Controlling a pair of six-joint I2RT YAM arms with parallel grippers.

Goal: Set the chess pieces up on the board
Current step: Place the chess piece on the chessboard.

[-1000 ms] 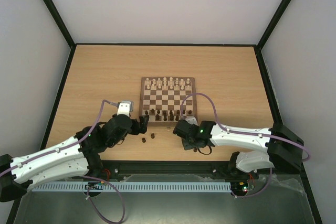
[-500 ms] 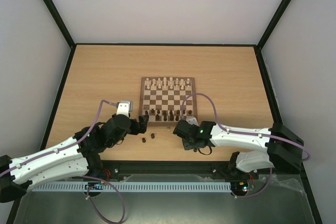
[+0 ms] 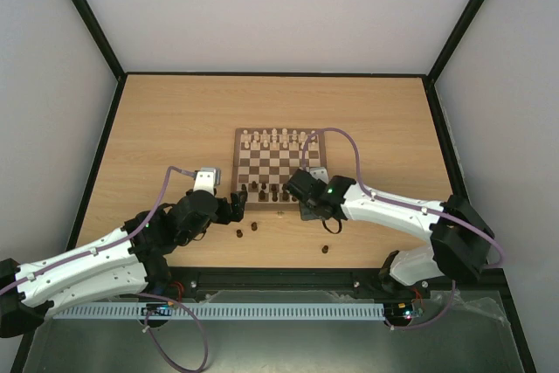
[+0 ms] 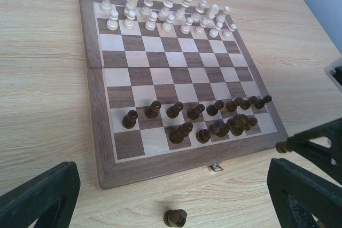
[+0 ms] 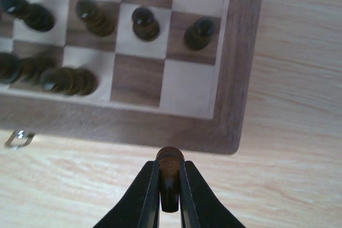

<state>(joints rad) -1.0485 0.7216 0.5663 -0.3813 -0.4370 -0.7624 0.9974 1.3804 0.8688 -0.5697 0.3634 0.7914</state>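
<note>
Right gripper (image 5: 170, 170) being brought to board (image 5: 235, 78) | piece (image 5: 170, 158) being pinched, wrist-view only | left gripper (image 4: 171, 193) being held spread

board (image 4: 94, 105): 1 | pale chessmen (image 4: 168, 24): 16, two rows of 8 | chess pieces (image 4: 153, 109): front row 8; back-row cluster too bunched to count; loose on table (image 3: 175, 128) 3; pinched in right hand (image 5: 170, 167) 1

A light wooden table (image 3: 175, 120) fills the centre of the overhead view, edged by a black frame (image 3: 101, 148). Plain white walls (image 3: 279, 6) rise behind it and at both sides. Just above the picture's centre, pale cream chessmen (image 3: 279, 138) stand upright in two close rows. A white slotted strip (image 3: 262, 311) runs along the bottom, above a grey surface (image 3: 288, 351).
</note>
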